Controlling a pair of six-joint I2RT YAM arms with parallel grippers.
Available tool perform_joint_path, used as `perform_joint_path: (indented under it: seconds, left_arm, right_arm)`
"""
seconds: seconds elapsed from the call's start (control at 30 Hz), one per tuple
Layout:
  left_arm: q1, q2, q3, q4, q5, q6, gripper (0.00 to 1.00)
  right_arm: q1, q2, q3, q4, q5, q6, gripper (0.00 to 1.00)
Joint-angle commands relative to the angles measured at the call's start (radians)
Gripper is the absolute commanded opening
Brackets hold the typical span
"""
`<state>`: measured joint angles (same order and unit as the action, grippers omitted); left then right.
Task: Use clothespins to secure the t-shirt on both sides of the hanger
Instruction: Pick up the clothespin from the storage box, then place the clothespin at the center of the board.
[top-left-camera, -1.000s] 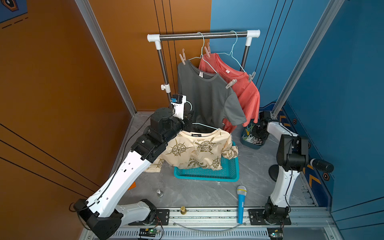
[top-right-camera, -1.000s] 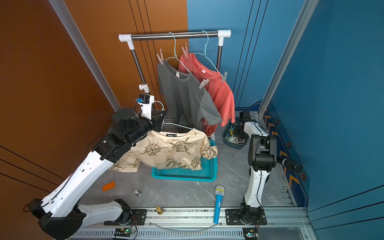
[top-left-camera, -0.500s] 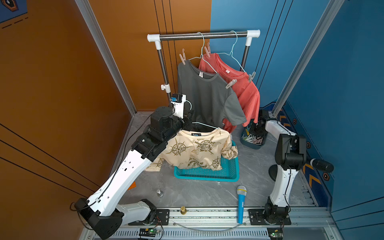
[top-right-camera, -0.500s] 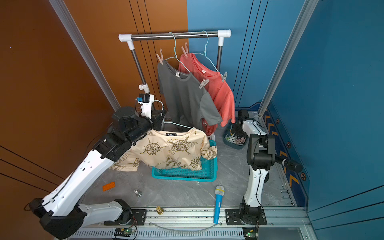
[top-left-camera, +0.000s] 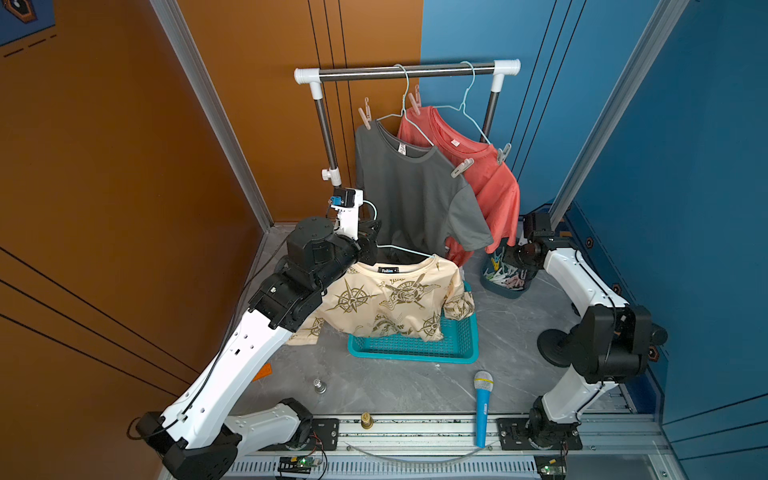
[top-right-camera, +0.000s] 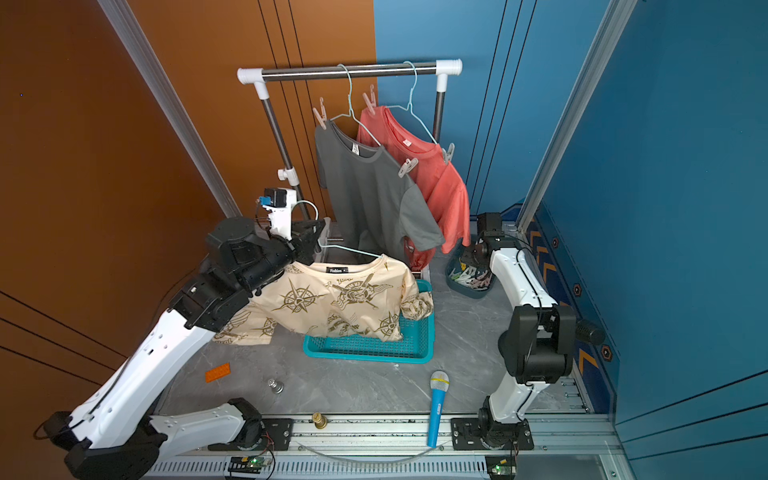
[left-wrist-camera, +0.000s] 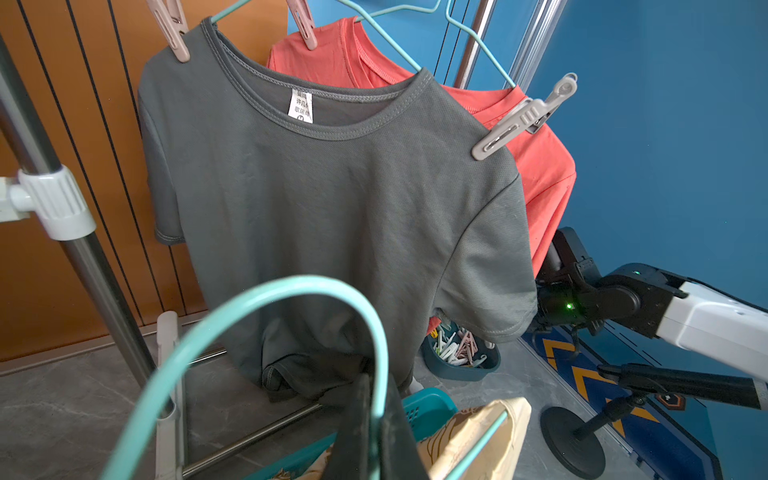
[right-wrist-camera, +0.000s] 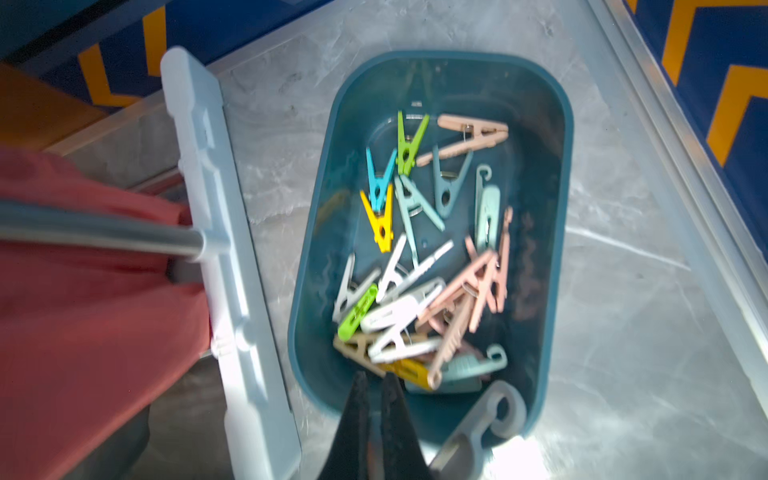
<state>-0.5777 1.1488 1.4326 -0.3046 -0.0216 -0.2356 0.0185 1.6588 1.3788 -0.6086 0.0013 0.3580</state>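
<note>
1. left gripper (left-wrist-camera: 376, 399): clenched on hanger (left-wrist-camera: 266, 291), holding cream t-shirt (top-left-camera: 386, 299) up, shoulders exposed for pinning; 0 pins on it.
2. right gripper (right-wrist-camera: 375, 380): jaws pressed together over bin (top-left-camera: 507, 294), 3 o'clock of t-shirt in a top view; clothespins (right-wrist-camera: 415, 299) heaped inside; catch unclear.

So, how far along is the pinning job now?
Done: grey t-shirt and coral t-shirt hang pinned on both shoulders. In hand: left gripper holds the hanger of the cream t-shirt; right gripper, shut, hovers over the bin of clothespins, grip unclear. Left: pinning both its sides.
</note>
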Motion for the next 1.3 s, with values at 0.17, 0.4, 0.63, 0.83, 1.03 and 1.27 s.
perform_joint_path:
  seconds: [0.17,0.4,0.63,0.83,1.03,1.27]
  left_arm:
    - [0.019,-0.066,-0.026,0.024,0.006,-0.004,0.06]
    - [0.025,-0.096,-0.057,0.024,0.001,-0.028,0.05]
    - [0.024,-0.095,-0.057,0.027,0.002,-0.045,0.05]
    - [0.026,-0.087,-0.055,0.027,0.001,-0.048,0.05]
    - [0.026,-0.084,-0.06,0.03,0.006,-0.048,0.05]
    - [0.029,-0.092,-0.064,0.028,0.006,-0.039,0.05]
  right_arm:
    - [0.071,-0.187,-0.296,-0.07,0.032,-0.016,0.04]
    - [0.099,-0.152,-0.432,-0.041,-0.019,-0.006,0.04]
    - [0.126,-0.037,-0.436,0.007,-0.039,0.018,0.07]
    - [0.137,-0.041,-0.44,0.02,-0.027,0.038,0.34]
    - [0.136,-0.138,-0.451,-0.023,0.036,0.055,0.5]
    - [0.117,-0.31,-0.509,-0.062,0.045,0.115,0.63]
